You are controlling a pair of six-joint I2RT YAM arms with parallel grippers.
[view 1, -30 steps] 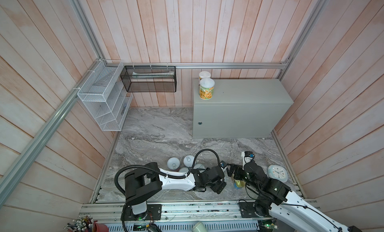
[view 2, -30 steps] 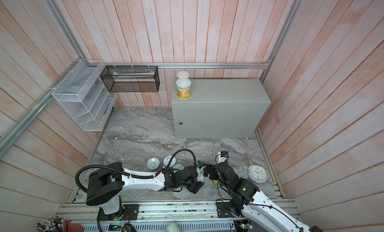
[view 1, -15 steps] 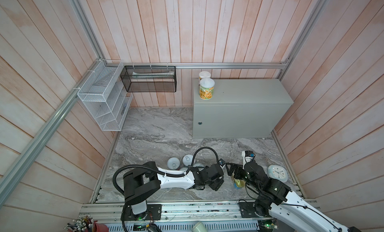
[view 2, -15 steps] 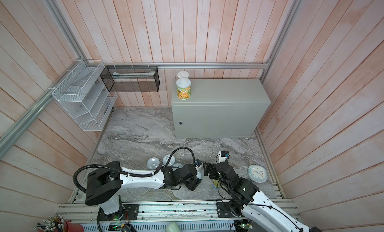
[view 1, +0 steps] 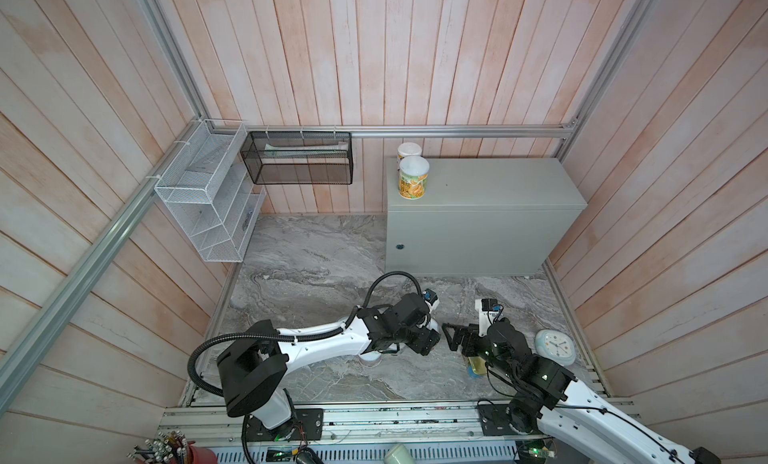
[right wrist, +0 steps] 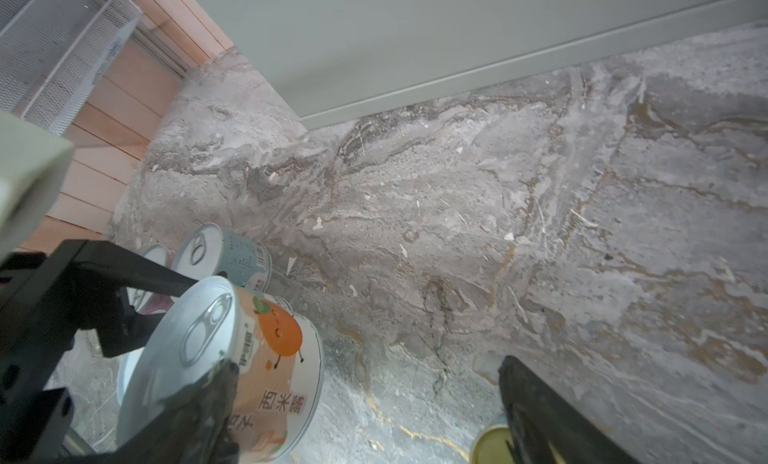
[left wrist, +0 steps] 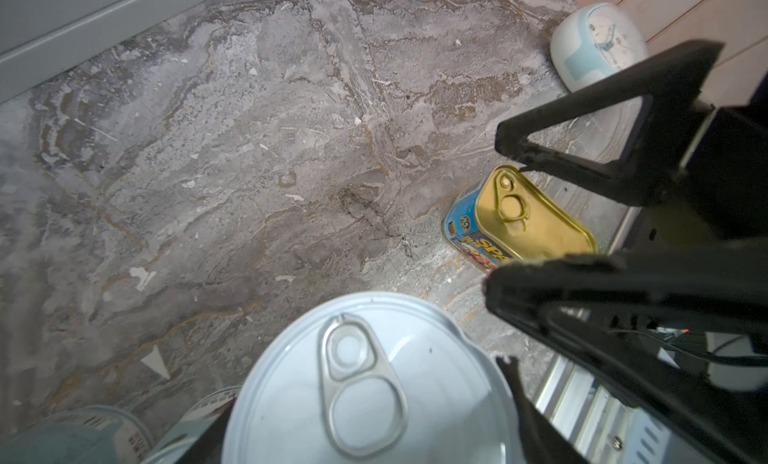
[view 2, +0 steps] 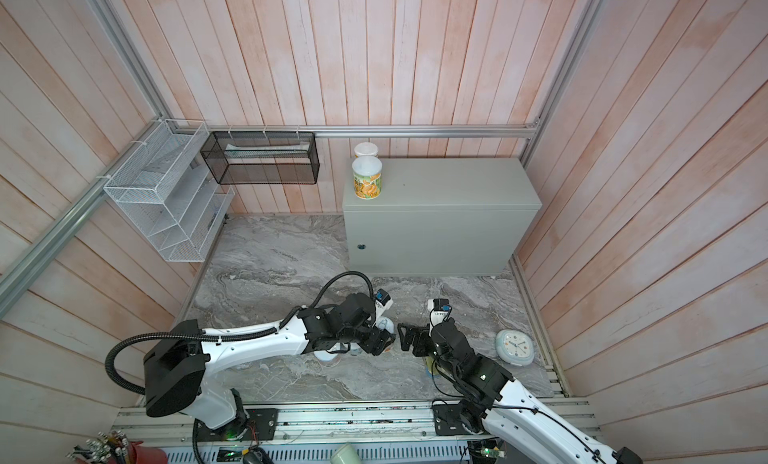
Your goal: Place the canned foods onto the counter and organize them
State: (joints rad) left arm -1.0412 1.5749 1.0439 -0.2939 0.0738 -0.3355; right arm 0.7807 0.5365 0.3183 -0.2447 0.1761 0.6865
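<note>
Right wrist view: short round peach-labelled pull-tab can (right wrist: 266, 358), low over grey marble surface (right wrist: 457, 233), clamped by the left gripper (left wrist: 365, 399). Right gripper (view 1: 451, 337) gapes wide, empty, near a gold oblong tin (left wrist: 528, 221). Grasp step, seemingly; next calls for passing the can to the right gripper.

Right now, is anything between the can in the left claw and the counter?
Nothing visible: only bare marble floor lies between the orange can and the counter; two yellow-green cans stand at its left end.
</note>
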